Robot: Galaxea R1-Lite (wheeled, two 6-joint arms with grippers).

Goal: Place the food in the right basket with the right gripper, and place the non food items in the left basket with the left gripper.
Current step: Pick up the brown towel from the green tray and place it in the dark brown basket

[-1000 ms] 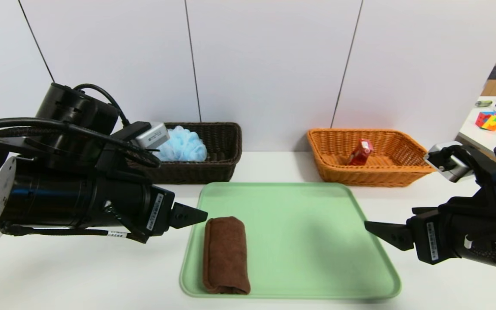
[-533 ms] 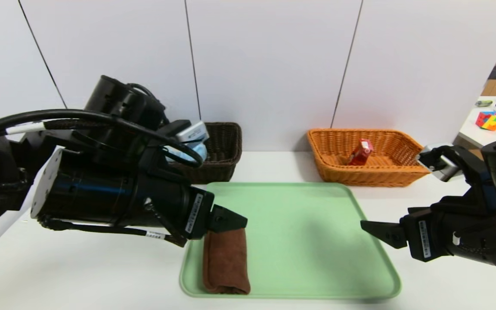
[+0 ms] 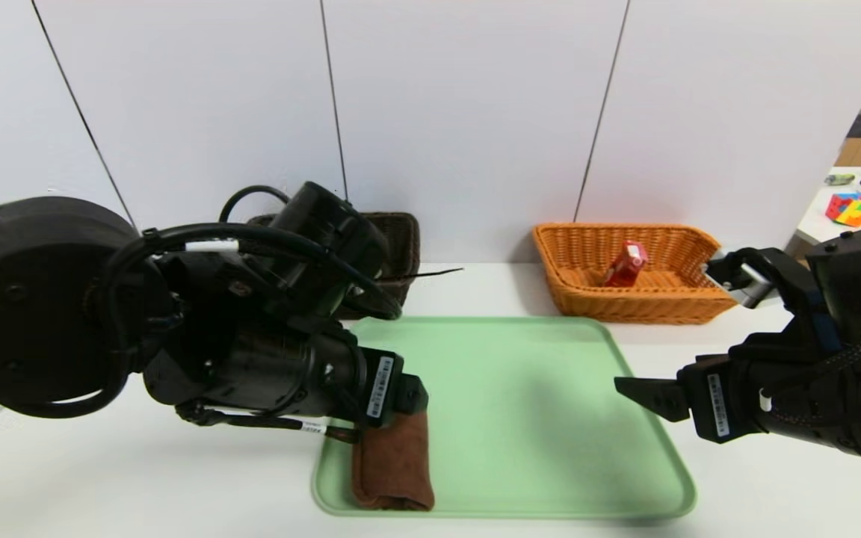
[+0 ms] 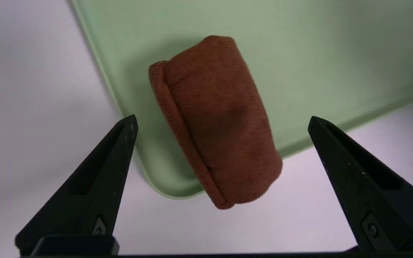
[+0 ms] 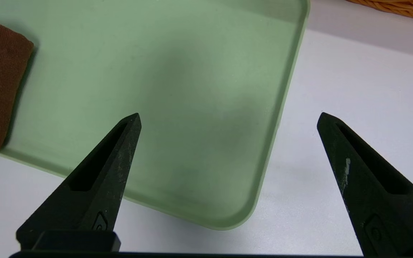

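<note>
Towel [image 4: 215, 122], brown and rolled, lies on the near left corner of the green tray [image 3: 520, 418]. You see the left gripper [image 4: 222, 123] above it, jaws released wide and empty. Right gripper [image 5: 228, 120] hovers released over the tray's right edge.

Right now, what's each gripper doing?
Left gripper: open, empty, above the brown towel.
Right gripper: open, empty, over the green tray.

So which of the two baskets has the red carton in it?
The orange wicker basket on the right; the red carton leans inside. The dark brown basket sits left.
</note>
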